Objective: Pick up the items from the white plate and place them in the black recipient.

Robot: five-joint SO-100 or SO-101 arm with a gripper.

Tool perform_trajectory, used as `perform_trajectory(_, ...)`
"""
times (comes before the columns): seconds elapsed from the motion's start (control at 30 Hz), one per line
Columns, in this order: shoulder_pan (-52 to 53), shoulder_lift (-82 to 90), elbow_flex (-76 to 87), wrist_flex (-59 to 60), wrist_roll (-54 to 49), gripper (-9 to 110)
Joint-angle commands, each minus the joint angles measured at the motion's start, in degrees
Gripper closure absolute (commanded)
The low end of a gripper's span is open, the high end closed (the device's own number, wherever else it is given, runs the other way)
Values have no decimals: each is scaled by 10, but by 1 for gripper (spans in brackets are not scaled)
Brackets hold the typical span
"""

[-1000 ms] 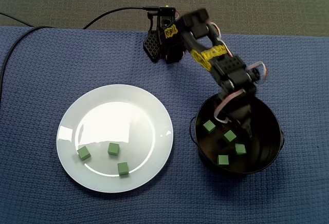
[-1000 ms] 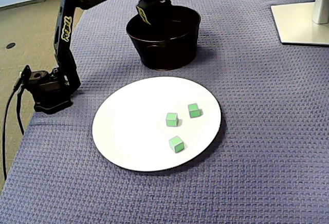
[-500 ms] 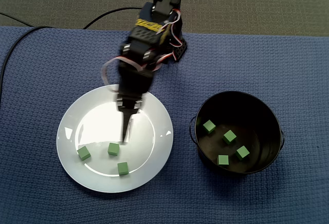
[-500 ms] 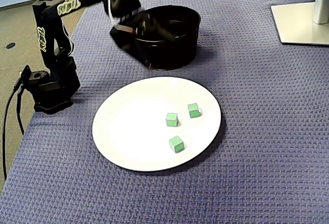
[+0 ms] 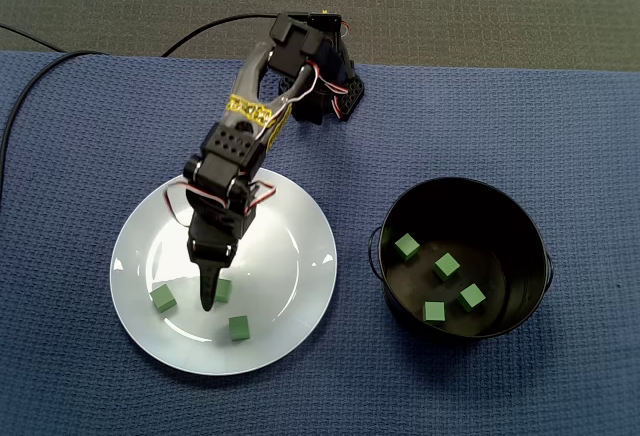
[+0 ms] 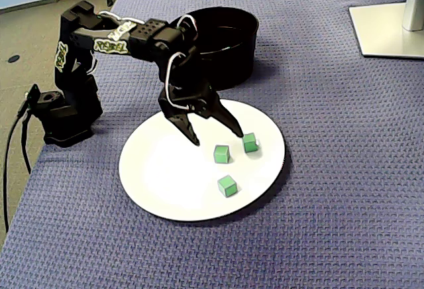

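The white plate holds three green cubes: one, a middle one and a third. My gripper hangs open low over the plate, fingers spread on either side of the middle cube and holding nothing. In the fixed view from above the gripper partly covers that cube. The black bowl holds several green cubes; in the side-on fixed view its inside is hidden.
The arm's base stands at the edge of the blue woven mat. A black cable runs off it. A white stand foot sits at the far right corner.
The arm swung from inside the black bowl across to the white plate and came down over the cubes. The jaws now stand wide apart.
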Motion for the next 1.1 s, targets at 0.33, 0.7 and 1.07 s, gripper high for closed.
perform_trajectory(0.33,-8,-41,-58,-18,-16,75)
perform_trajectory(0.7,-13,-56,-46,-49,-12,85)
perform_trajectory(1.07,-19,-65,-42,-62,1,102)
